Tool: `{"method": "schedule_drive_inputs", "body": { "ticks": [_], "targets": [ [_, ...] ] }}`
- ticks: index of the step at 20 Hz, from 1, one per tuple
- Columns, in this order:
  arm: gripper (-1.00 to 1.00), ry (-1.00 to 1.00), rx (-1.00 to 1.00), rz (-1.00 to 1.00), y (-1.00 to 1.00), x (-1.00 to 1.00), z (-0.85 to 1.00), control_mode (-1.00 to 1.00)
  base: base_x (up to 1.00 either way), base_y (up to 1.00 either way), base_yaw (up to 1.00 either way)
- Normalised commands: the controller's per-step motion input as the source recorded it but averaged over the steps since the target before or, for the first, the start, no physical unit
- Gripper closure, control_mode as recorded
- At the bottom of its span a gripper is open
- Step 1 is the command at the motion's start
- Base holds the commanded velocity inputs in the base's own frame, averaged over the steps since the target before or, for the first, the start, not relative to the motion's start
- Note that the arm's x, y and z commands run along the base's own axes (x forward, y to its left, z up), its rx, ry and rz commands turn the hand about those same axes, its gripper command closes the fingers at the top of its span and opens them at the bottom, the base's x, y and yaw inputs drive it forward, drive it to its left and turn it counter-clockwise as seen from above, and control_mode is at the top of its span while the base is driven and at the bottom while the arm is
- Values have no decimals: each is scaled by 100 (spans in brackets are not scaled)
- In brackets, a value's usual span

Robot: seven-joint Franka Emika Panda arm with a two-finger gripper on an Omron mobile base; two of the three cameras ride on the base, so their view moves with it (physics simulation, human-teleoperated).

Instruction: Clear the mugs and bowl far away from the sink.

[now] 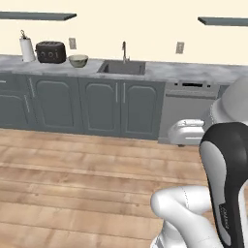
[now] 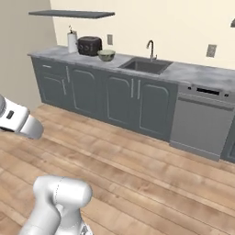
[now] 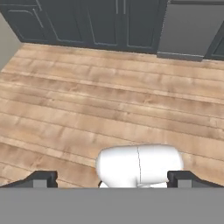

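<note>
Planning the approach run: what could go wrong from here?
1. The bowl sits close to the toaster; a wide grab might knock it.
2. The robot is far from the counter across open floor; a bad stopping spot could leave the bowl beyond reach.
3. The open hand points floorward, needing reorientation.

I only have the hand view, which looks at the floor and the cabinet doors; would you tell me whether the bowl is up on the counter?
Observer: Yes, the bowl stands on the counter, left of the sink as the base cameras see it, and apart from it.
Operator: Thank you. Is anything standing beside the bowl?
Observer: A dark toaster stands just past it on the far side from the sink, and beyond that a paper towel roll.
Operator: And where is the tap?
Observer: The tap rises at the back edge of the sink, near the wall.
</note>
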Motion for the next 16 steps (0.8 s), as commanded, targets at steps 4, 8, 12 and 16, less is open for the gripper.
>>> {"method": "schedule_drive_inputs", "body": {
  "ticks": [4, 8, 12, 16],
  "targets": [
    [-100, 0, 0, 0, 0, 0, 0, 100, 100, 100, -26],
    [-100, 0, 0, 0, 0, 0, 0, 100, 100, 100, -27],
    [-100, 0, 0, 0, 0, 0, 0, 100, 100, 91, -32],
    [-100, 0, 0, 0, 0, 0, 0, 100, 100, 93, -39]
  ]
}}
